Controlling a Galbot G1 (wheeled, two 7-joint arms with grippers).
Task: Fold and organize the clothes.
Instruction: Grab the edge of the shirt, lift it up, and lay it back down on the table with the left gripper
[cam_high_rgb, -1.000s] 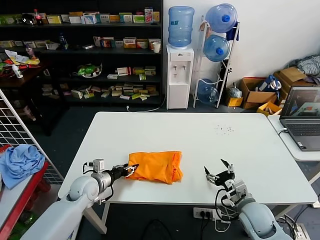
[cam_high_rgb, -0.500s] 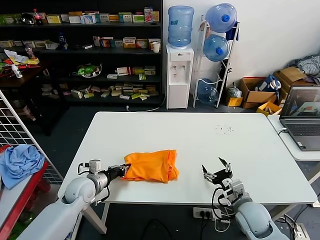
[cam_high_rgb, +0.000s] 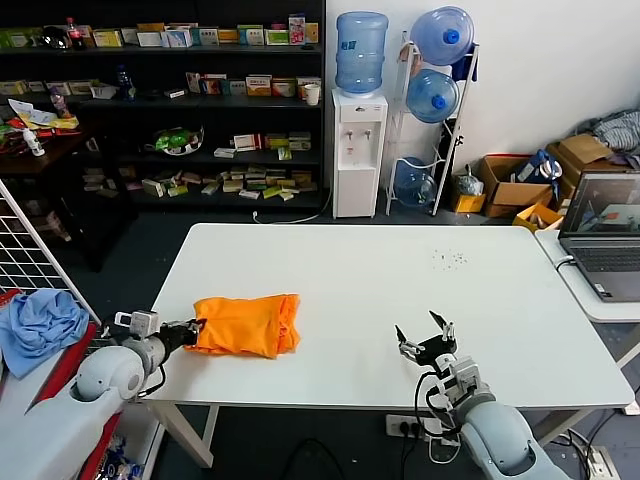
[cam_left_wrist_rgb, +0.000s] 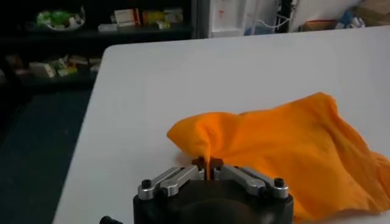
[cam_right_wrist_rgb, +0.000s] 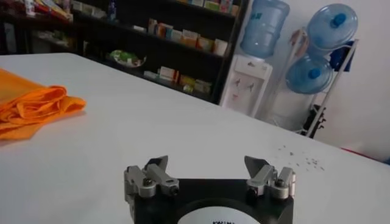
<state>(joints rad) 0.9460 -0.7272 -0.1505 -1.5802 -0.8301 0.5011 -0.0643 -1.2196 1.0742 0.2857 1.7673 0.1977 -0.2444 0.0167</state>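
Note:
The bright orange T-shirt (cam_high_rgb: 245, 324) lies folded in a bundle near the front left of the white table (cam_high_rgb: 400, 280). My left gripper (cam_high_rgb: 192, 331) is at the table's left front edge, shut on the shirt's left edge; in the left wrist view a ridge of orange cloth (cam_left_wrist_rgb: 280, 146) runs into the closed gripper (cam_left_wrist_rgb: 208, 170). My right gripper (cam_high_rgb: 424, 341) is open and empty, low over the table's front right. In the right wrist view the gripper (cam_right_wrist_rgb: 207, 173) is spread, and the shirt (cam_right_wrist_rgb: 33, 106) shows far off.
A light blue cloth (cam_high_rgb: 38, 325) lies on a red rack beside the table's left. A laptop (cam_high_rgb: 603, 232) sits on a second table at right. Shelves, a water dispenser (cam_high_rgb: 359, 150) and boxes stand behind.
My left gripper has pulled the orange shirt to the left, toward the table's left front corner. My right gripper has shifted slightly left and stays open.

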